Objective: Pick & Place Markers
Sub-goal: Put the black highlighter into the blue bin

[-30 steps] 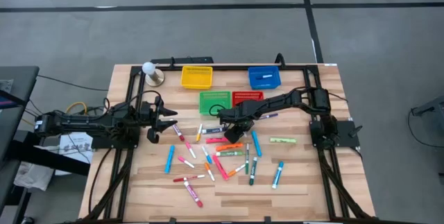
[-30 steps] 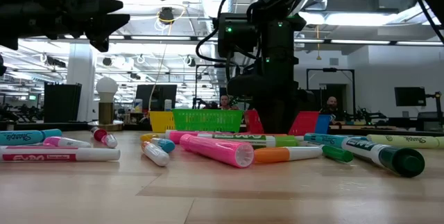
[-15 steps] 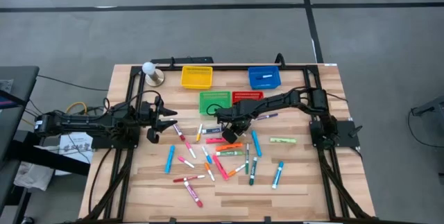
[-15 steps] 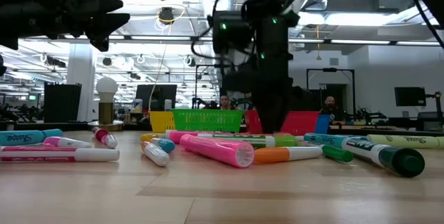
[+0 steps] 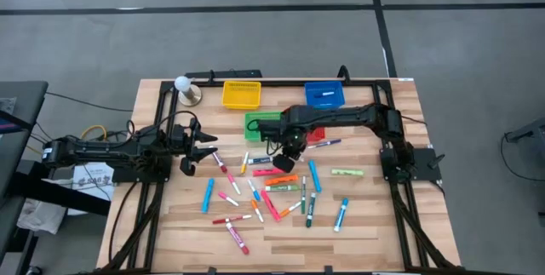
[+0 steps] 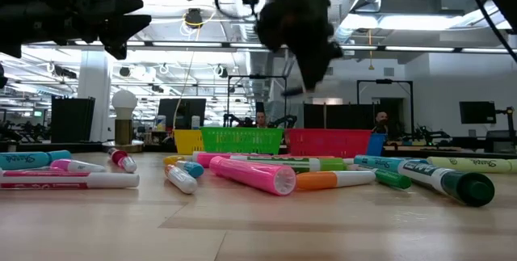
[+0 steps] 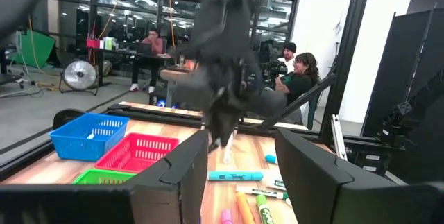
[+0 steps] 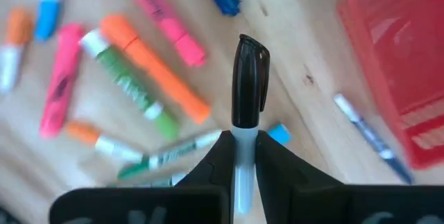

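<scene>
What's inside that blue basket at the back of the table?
The blue basket holds one pale marker lying on its floor. Nothing else shows inside from above; no arm covers it.

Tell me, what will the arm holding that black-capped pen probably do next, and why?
Probably carry it on toward one of the baskets and let go. The right gripper has its fingers shut on a black-capped marker, lifted clear of the other markers scattered on the table. It hangs near the green basket and red basket. Which basket is meant, I cannot tell.
</scene>
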Available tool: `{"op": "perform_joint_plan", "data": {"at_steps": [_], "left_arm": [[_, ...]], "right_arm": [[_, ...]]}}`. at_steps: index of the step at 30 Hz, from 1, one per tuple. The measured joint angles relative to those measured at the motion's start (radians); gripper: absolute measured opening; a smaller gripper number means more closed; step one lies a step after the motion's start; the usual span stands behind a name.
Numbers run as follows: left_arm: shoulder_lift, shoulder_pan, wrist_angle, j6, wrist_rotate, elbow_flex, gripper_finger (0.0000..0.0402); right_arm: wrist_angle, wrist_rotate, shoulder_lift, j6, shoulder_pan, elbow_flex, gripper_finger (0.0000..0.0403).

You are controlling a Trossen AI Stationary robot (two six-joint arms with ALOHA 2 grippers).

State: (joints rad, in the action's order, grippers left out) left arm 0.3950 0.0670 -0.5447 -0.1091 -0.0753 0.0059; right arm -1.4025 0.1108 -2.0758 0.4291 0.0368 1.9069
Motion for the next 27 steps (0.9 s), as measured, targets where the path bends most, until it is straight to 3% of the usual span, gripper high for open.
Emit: {"op": "perform_joint_plan", "data": {"at_steps": [5, 11, 16, 21, 27], "left_arm": [[0.0, 0.0, -0.001, 0.0, 0.0, 0.0, 0.0167], [0.0, 0.0, -0.002, 0.0, 0.0, 0.0, 0.0167], [0.0, 0.0, -0.003, 0.0, 0.0, 0.0, 0.0167], [0.0, 0.0, -0.003, 0.0, 0.0, 0.0, 0.0167], [0.0, 0.0, -0.003, 0.0, 0.0, 0.0, 0.0167]], "right_arm": [[-0.155, 0.009, 0.002, -0.281, 0.0, 0.171, 0.004], [-0.165, 0.046, 0.036, -0.599, 0.023, 0.259, 0.0039], [-0.168, 0.035, 0.082, -0.672, 0.079, 0.259, 0.0032], [-0.168, -0.057, 0.11, -0.687, 0.151, 0.259, 0.004], [-0.168, -0.179, 0.116, -0.818, 0.283, 0.259, 0.0036]]}}
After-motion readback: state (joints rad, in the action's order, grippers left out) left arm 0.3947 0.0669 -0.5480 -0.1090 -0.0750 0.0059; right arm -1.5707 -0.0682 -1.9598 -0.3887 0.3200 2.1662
